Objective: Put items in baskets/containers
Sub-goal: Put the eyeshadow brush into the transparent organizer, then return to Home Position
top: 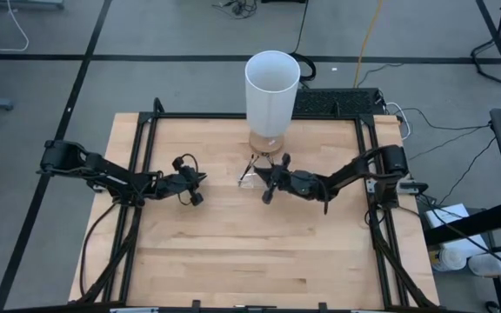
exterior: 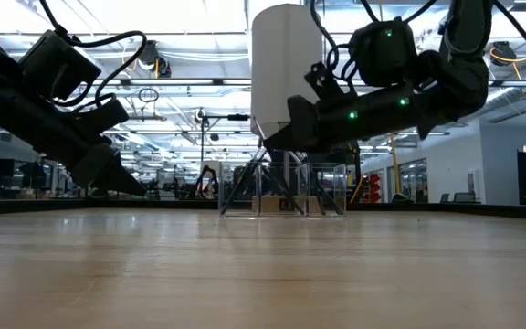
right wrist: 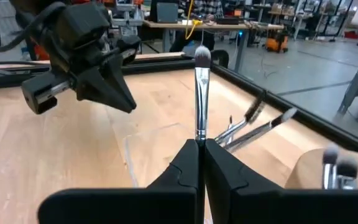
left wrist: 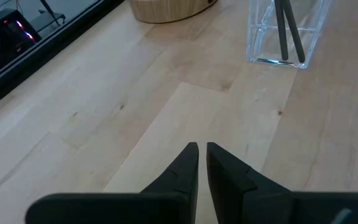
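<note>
The items are slim brushes with dark handles, silver ferrules and dark, pale-tipped bristle heads. Several stand leaning in the small clear container (top: pixel 249 176), seen also in the low view (exterior: pixel 286 190) and the left wrist view (left wrist: pixel 284 34); their heads (right wrist: pixel 253 111) lean out over its rim. My right gripper (right wrist: pixel 202 144) is shut on one brush (right wrist: pixel 201 93) and hovers level just above the container (exterior: pixel 265 144). My left gripper (left wrist: pixel 202 148) is slightly open with nothing in it, above bare table to the container's left (top: pixel 200 180). My right gripper pinches the brush between its two fingers at the lower end of the silver ferrule (right wrist: pixel 201 135). The rest of the handle is hidden behind the fingers. The brush sticks out past the fingertips, bristle head (right wrist: pixel 202 57) farthest out, lifted clear of the table.
A tall white cylinder (top: pixel 272 91) on a round wooden base (left wrist: pixel 166 9) stands right behind the container, at the table's far middle. Black frame rails (top: pixel 142 148) run along the table's left and right sides. Bare wood (top: pixel 250 252) fills the near half.
</note>
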Controlling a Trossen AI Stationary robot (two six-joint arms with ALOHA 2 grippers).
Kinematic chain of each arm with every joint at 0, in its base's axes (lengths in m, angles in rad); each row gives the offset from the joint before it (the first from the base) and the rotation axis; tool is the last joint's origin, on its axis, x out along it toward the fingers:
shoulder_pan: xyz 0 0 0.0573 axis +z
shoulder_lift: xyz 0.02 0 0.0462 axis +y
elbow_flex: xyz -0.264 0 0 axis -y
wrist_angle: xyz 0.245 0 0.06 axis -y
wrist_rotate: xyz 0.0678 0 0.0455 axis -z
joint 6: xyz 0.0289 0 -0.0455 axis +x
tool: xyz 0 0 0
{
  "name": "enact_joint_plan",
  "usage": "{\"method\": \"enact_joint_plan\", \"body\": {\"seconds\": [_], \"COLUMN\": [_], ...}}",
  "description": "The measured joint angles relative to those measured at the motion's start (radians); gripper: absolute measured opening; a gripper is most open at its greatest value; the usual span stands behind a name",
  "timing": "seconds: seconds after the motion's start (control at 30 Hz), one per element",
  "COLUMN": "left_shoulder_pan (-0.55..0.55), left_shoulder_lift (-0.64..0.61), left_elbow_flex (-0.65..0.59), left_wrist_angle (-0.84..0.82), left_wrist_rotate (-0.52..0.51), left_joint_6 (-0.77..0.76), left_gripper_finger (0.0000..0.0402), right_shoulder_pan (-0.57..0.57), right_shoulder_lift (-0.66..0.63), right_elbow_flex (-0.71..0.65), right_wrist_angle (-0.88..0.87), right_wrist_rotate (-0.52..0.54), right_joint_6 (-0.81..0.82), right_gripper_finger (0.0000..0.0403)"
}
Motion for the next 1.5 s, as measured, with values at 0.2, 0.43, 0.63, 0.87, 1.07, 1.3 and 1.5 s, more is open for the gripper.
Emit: {"method": "enact_joint_plan", "body": {"seconds": [0.2,0.43,0.63,0.87,1.07,1.3,1.5], "left_shoulder_pan": [0.000,0.000,0.000,0.000,0.000,0.000,0.000], "left_shoulder_lift": [0.000,0.000,0.000,0.000,0.000,0.000,0.000], "left_elbow_flex": [0.000,0.000,0.000,0.000,0.000,0.000,0.000], "left_wrist_angle": [0.000,0.000,-0.001,0.001,0.010,0.069,0.091], "left_wrist_rotate": [0.000,0.000,0.001,0.002,-0.002,-0.007,-0.025], "left_joint_6": [0.000,0.000,-0.009,-0.021,-0.034,-0.007,0.018], "left_gripper_finger": [0.0042,0.0042,0.0042,0.0042,0.0042,0.0042,0.0042], "right_shoulder_pan": [0.000,-0.001,-0.004,-0.004,-0.003,0.024,0.076], "right_shoulder_lift": [0.030,0.030,0.030,0.030,-0.010,-0.274,-0.508], "right_elbow_flex": [0.000,0.000,0.001,0.000,0.000,0.000,-0.008], "right_wrist_angle": [0.001,-0.003,-0.009,-0.018,-0.027,-0.307,-0.544], "right_wrist_rotate": [0.003,0.002,-0.004,-0.003,-0.003,-0.004,-0.110], "right_joint_6": [0.032,0.044,0.091,0.104,0.023,-0.112,-0.186], "right_gripper_finger": [0.0000,0.0000,0.0018,0.0060,0.0079,0.0084,0.0077]}}
